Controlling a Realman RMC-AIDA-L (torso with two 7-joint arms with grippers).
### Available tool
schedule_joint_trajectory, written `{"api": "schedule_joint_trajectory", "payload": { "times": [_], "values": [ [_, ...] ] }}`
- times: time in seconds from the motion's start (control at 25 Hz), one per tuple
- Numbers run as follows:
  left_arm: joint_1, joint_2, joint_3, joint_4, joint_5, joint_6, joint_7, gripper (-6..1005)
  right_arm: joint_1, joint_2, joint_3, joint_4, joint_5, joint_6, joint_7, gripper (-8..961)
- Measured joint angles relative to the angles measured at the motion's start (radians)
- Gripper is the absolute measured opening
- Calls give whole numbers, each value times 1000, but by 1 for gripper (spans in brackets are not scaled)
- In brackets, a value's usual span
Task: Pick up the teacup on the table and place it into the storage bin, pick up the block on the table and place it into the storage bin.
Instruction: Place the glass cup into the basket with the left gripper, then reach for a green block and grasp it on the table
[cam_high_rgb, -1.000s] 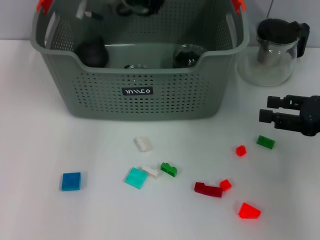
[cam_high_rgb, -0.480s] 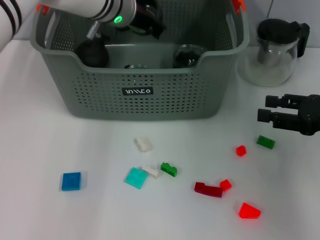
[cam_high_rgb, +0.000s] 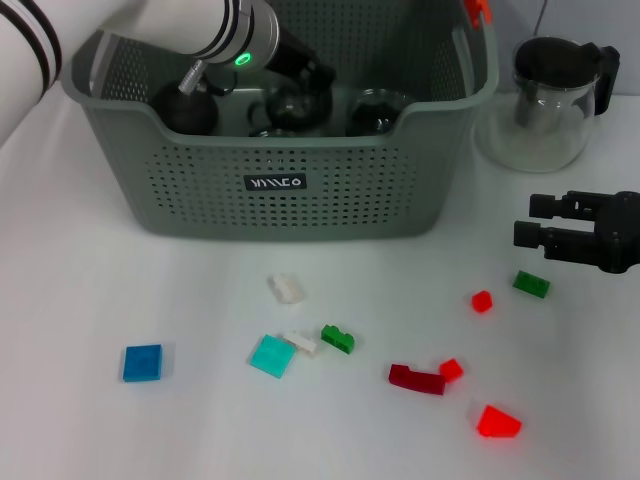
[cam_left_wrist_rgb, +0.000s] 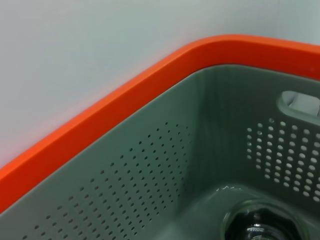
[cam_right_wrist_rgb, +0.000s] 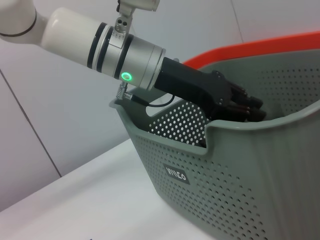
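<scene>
The grey-green storage bin (cam_high_rgb: 280, 190) stands at the back of the table; it also shows in the right wrist view (cam_right_wrist_rgb: 240, 175). My left gripper (cam_high_rgb: 300, 85) reaches down inside it, starting to open on a teacup (cam_high_rgb: 293, 108) held low in the bin. The right wrist view shows that gripper (cam_right_wrist_rgb: 239, 104) inside the bin. The left wrist view shows the bin's inner wall (cam_left_wrist_rgb: 150, 175) and a glass cup (cam_left_wrist_rgb: 260, 227) on its floor. My right gripper (cam_high_rgb: 532, 221) hovers open at the right, just above a green block (cam_high_rgb: 531, 284).
A glass teapot (cam_high_rgb: 550, 100) with a black lid stands right of the bin. Inside the bin are a black round object (cam_high_rgb: 185, 108) and another glass (cam_high_rgb: 378, 110). Several blocks lie in front: white (cam_high_rgb: 285, 288), cyan (cam_high_rgb: 272, 355), blue (cam_high_rgb: 142, 362), red (cam_high_rgb: 498, 422).
My left arm has come down into the bin from the left, bringing the teacup lower. The right gripper has barely moved. The blocks lie as before.
</scene>
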Motion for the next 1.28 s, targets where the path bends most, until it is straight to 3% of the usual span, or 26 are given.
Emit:
{"api": "schedule_joint_trajectory", "payload": {
  "times": [0.24, 0.4, 0.52, 0.6, 0.68, 0.76, 0.96, 1.12, 1.28],
  "values": [
    [22, -2, -3, 56, -5, 38, -9, 394, -1, 0, 3, 0, -8, 0, 0, 669],
    [73, -16, -27, 218, -70, 162, -13, 555, 0, -1, -1, -3, -8, -6, 0, 669],
    [173, -17, -34, 430, -291, 371, 23, 674, 3, -12, -3, -10, -21, -21, 1, 669],
    [251, -9, -37, 518, -518, 538, 101, 753, 6, -22, 0, -10, -43, -35, 2, 670],
    [329, -4, -38, 553, -730, 702, 220, 771, 10, -32, 0, -12, -71, -51, 0, 670],
    [406, -4, -32, 546, -900, 873, 352, 788, 16, -46, -2, -14, -100, -61, 0, 670],
    [503, -15, -10, 452, -957, 1075, 573, 832, 32, -66, 3, -77, -206, -79, 63, 670],
    [556, -10, -12, 292, -945, 1164, 817, 836, 59, -48, -3, -197, -324, -85, 171, 671],
    [601, -6, -14, 170, -929, 1081, 994, 834, 122, -27, -4, -266, -452, -86, 264, 671]
  ]
}}
